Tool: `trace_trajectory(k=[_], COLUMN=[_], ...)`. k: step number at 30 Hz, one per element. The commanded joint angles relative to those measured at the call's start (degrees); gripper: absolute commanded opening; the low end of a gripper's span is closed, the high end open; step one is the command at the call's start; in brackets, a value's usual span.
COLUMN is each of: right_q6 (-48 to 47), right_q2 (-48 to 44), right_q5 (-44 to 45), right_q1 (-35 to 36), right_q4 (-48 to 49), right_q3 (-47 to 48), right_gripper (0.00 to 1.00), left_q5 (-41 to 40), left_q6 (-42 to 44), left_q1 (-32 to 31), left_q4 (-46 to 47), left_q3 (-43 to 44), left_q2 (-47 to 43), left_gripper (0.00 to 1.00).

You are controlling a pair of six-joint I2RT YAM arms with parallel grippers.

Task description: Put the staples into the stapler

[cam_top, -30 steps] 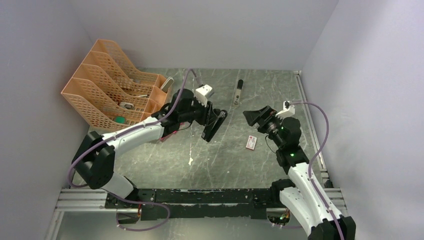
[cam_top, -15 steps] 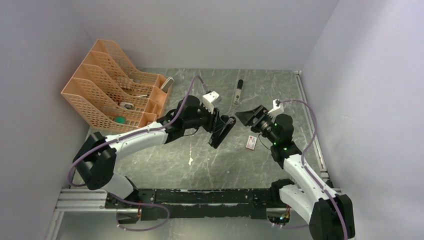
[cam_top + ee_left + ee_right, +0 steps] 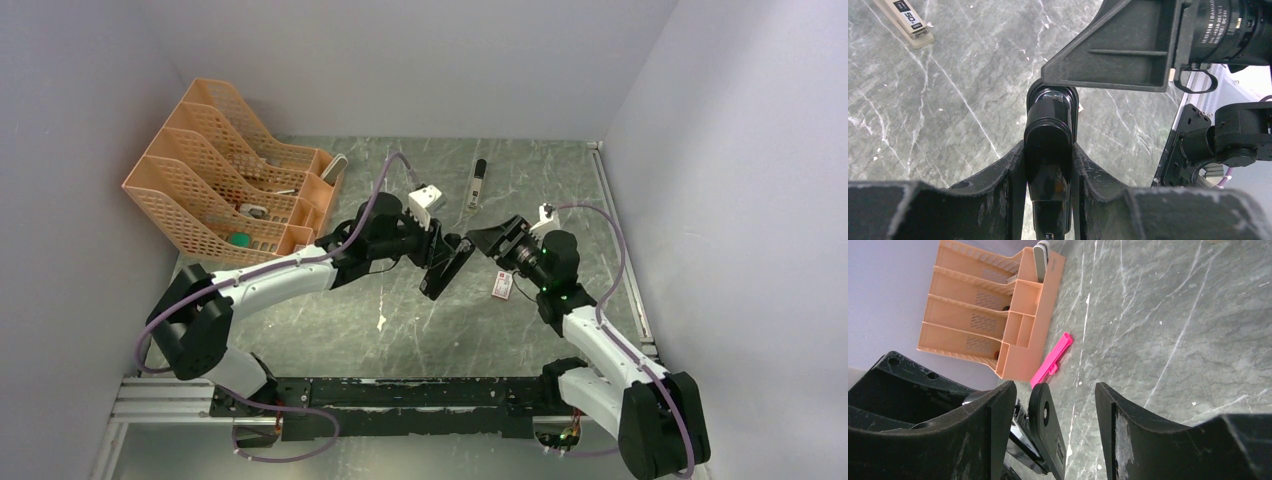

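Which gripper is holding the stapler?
The left gripper: it is clamped on both sides of the black stapler. The right gripper stands open around the stapler's end, with a clear gap showing.

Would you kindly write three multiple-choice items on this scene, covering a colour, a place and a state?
1. The slim plastic piece beside the organizer is: A green; B pink; C blue.
2. The small white box lies: A on the table by the right arm; B in the organizer; C in a gripper.
3. The stapler is: A lying on the table; B in the organizer; C clamped in the left gripper.
Key: 1B, plainly pink; 2A, it rests on bare marble; 3C, that gripper pinches its sides.
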Motion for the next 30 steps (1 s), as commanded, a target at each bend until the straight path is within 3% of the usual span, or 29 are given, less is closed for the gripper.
trace_trajectory(k=[1,8,20,30], right_q6=[0.9,1.5,1.6,1.6], right_q2=[0.9,2.3,3.3,3.6], right_q5=[-0.9,-0.1,0.9,0.3], right_q1=[0.4,1.1,1.8,1.9], right_q4=[2.9,4.3,4.9,6.3], right_q3=[-0.6,-1.2,-1.9,-2.4], right_gripper=[0.63,0.62,0.51,0.22], left_q5=[2.8,3.5,3.0,1.8], left_q6=[-0.1,0.0,-0.2,-0.1], left_q1=[-1.0,-1.9,-2.6,-2.8], left_q4=[5.7,5.4,5.2,4.9], left_q3=[2.9,4.0,5.3,5.5], left_q2=[-0.3,0.9,2.0,2.1], left_gripper=[0.07,0.07,0.07,0.07])
